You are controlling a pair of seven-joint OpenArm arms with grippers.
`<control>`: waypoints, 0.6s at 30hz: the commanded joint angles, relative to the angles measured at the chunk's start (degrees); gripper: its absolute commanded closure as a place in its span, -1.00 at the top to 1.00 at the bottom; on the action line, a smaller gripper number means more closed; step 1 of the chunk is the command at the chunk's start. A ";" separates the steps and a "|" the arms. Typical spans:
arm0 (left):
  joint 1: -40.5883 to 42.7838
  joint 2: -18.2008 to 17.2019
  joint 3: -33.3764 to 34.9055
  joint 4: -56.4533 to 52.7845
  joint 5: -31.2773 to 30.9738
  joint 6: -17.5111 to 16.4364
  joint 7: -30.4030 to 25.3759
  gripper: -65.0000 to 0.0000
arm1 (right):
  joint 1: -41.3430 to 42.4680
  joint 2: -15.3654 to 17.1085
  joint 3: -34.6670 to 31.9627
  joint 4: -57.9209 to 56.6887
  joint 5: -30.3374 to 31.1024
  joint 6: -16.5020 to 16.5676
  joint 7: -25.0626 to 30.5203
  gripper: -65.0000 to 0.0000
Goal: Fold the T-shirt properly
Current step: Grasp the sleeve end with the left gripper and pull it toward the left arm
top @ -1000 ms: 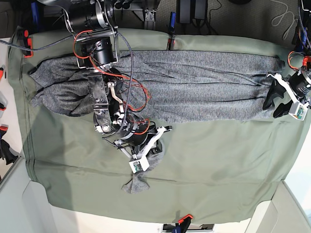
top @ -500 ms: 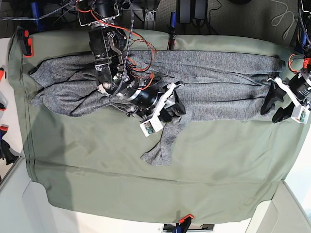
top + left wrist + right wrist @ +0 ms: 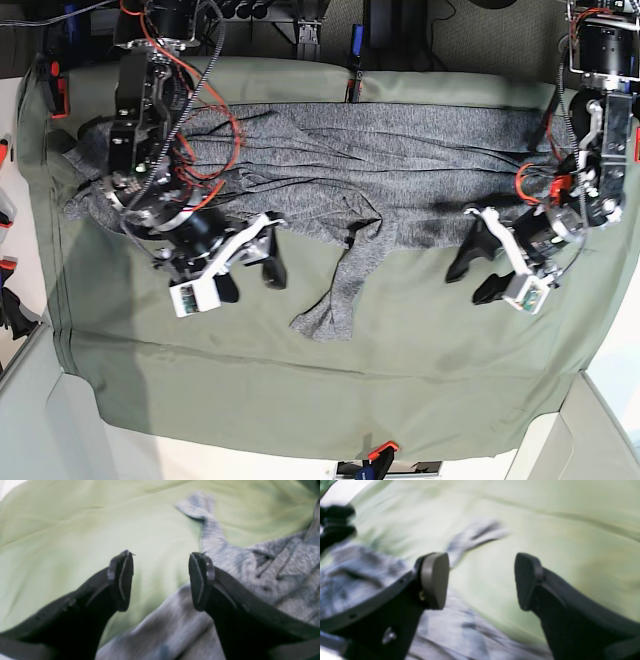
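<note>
Lying across the upper half of the base view, the T-shirt [image 3: 400, 160] is gathered into a long, wrinkled band that runs from the left edge region to the right side of the frame. It rests on an olive-green cloth [image 3: 420, 370] that covers the table. One sleeve [image 3: 335, 295] hangs out of the band near the centre and points toward the lower part of the frame, flat on the cloth.

Right tool [image 3: 245, 272]: located in the left part of the base view, just below the shirt's lower edge. Its jaws stand wide apart. In the right wrist view the right tool [image 3: 481, 581] has nothing between its pads [image 3: 435, 580]; only cloth and blurred shirt fabric show beyond them.

Left tool [image 3: 478, 268]: located in the right part of the base view, just below the shirt's lower edge, over the green cloth. Its jaws are also spread wide. In the left wrist view the left tool [image 3: 161, 580] is empty, with the sleeve [image 3: 200, 510] visible beyond the fingertips [image 3: 122, 577] in the upper centre of the frame and the shirt body filling the lower right.

Orange clamps [image 3: 380, 455] grip the cloth at the table edges.
</note>
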 commanded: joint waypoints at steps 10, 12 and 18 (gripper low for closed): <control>-16.00 12.63 6.64 -20.44 4.00 3.23 -3.02 0.16 | -6.58 6.67 16.26 1.03 10.95 0.81 0.26 0.25; -17.42 14.78 6.64 -22.23 2.38 2.78 -2.86 0.16 | -8.02 7.74 18.93 1.03 14.60 1.77 0.15 0.25; -18.53 18.69 6.64 -25.94 2.75 2.80 -2.60 0.16 | -9.66 7.87 21.99 1.03 16.96 2.14 -0.52 0.25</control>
